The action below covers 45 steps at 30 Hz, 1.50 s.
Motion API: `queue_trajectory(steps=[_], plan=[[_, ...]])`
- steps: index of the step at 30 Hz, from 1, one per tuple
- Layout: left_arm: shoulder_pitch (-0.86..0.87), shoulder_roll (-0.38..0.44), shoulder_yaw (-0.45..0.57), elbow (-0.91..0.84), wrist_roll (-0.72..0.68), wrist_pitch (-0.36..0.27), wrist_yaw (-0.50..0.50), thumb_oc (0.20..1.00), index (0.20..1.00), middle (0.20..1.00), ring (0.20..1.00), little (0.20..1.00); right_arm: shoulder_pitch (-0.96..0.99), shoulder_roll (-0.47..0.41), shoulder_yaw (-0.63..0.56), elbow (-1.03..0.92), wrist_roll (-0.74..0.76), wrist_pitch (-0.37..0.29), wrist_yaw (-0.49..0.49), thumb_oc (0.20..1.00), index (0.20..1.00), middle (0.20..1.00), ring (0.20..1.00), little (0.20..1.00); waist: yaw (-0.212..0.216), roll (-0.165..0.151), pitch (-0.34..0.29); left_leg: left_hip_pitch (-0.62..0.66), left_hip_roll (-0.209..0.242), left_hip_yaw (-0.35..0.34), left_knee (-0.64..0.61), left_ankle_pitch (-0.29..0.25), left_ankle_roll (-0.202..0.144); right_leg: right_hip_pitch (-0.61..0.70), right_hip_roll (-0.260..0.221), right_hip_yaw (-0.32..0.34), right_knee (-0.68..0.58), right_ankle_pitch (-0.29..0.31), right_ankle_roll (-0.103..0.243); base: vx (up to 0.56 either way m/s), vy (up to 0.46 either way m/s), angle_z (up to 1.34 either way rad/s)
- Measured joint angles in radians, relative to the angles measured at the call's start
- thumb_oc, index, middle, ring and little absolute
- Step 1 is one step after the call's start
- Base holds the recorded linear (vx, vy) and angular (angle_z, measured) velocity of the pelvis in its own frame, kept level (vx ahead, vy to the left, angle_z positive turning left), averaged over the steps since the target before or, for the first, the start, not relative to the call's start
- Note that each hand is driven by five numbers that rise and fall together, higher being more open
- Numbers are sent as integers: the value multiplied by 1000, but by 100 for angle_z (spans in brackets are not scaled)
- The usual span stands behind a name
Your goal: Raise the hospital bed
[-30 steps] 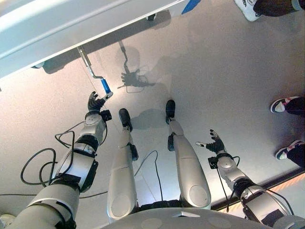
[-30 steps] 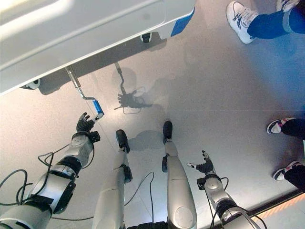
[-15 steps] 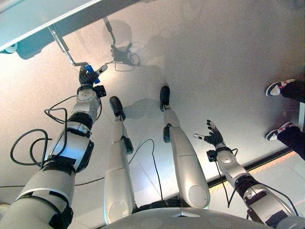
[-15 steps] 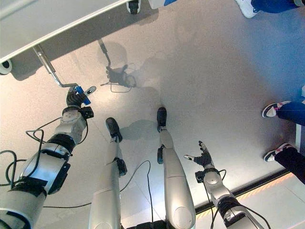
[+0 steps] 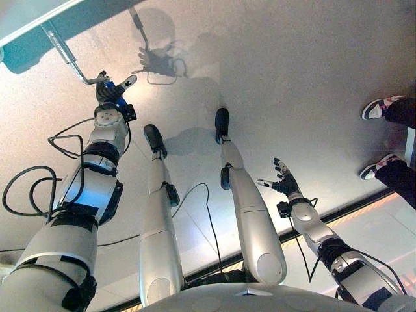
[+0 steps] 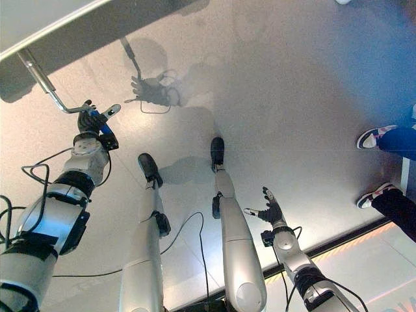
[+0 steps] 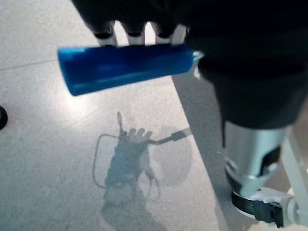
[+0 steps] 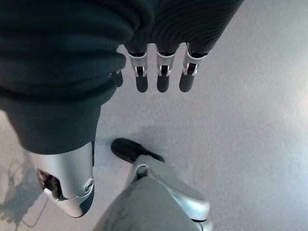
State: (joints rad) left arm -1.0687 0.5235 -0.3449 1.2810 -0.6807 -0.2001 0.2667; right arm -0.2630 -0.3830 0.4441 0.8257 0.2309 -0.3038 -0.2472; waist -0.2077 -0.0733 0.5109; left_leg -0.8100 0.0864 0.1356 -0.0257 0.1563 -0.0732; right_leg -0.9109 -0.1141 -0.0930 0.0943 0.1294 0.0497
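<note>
The step in hand was judged to be the grasping of the crank handle: the left hand (image 5: 107,94) was open at the blue handle (image 7: 125,67) of the crank (image 6: 49,88), which reached out from under the bed (image 6: 45,19) above the floor (image 5: 292,78). The right hand (image 5: 281,184) was held well apart, fingers (image 8: 161,77) released and grasping nothing. A steady turning of the handle without slipping was judged to be called for next.
</note>
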Motion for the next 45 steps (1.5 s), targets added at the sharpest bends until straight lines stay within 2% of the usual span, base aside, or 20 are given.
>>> queue_trajectory(steps=[4,5,7,8,9,16,20,35,45], plan=[[-7,2,0,0,0,-2,2,1000,1000,1000,1000,1000,0,0,1,0,0,-4,0,1000,1000,1000,1000,1000,0,0,0,-10,0,0,0,0,0,-11,0,0,0,0,0,0,0,0],[-7,2,0,0,0,-2,2,856,856,856,856,856,0,0,0,-3,0,-4,0,1000,1000,1000,1000,1000,0,0,0,-10,0,0,0,0,0,-11,0,0,0,0,0,0,0,0],[-8,2,0,0,0,-2,2,489,489,489,489,489,0,0,1,-4,0,-6,0,1000,1000,1000,1000,1000,0,0,0,-10,0,0,-1,0,0,-11,0,0,0,0,0,0,0,0],[-8,1,0,0,0,-2,2,253,253,253,253,253,0,0,1,-5,0,-7,0,1000,1000,1000,1000,1000,-1,0,0,-10,0,0,-1,0,0,-11,0,0,0,0,0,0,0,0],[-8,1,0,0,0,-2,2,200,200,200,200,200,0,0,1,-5,0,-8,0,1000,1000,1000,1000,1000,-1,0,0,-10,0,0,-1,0,0,-11,0,0,0,0,0,0,0,0],[-22,-1,1,0,-1,-6,2,200,200,200,200,200,2,-1,2,-29,0,-18,0,1000,1000,1000,1000,1000,-5,-2,0,-29,0,0,-1,1,0,-29,0,0,0,2,0,0,0,0],[-21,0,3,0,-1,-6,3,200,200,200,200,200,2,-1,4,-64,0,-23,0,1000,1000,1000,1000,1000,-21,-13,0,-29,0,0,-1,1,0,-29,-1,1,0,2,0,0,0,0],[-27,0,3,0,-2,-19,10,200,200,200,200,200,2,-4,4,-64,0,-24,-1,1000,1000,1000,1000,1000,-22,-15,0,-37,-2,2,-1,4,1,-39,0,4,0,6,1,0,0,0],[-23,-3,-25,-4,0,-21,14,200,200,200,200,200,2,-2,5,-61,0,-24,-2,1000,1000,1000,1000,1000,-22,-16,-1,-10,-10,43,-1,6,5,-50,1,58,11,24,6,-19,15,-8]])
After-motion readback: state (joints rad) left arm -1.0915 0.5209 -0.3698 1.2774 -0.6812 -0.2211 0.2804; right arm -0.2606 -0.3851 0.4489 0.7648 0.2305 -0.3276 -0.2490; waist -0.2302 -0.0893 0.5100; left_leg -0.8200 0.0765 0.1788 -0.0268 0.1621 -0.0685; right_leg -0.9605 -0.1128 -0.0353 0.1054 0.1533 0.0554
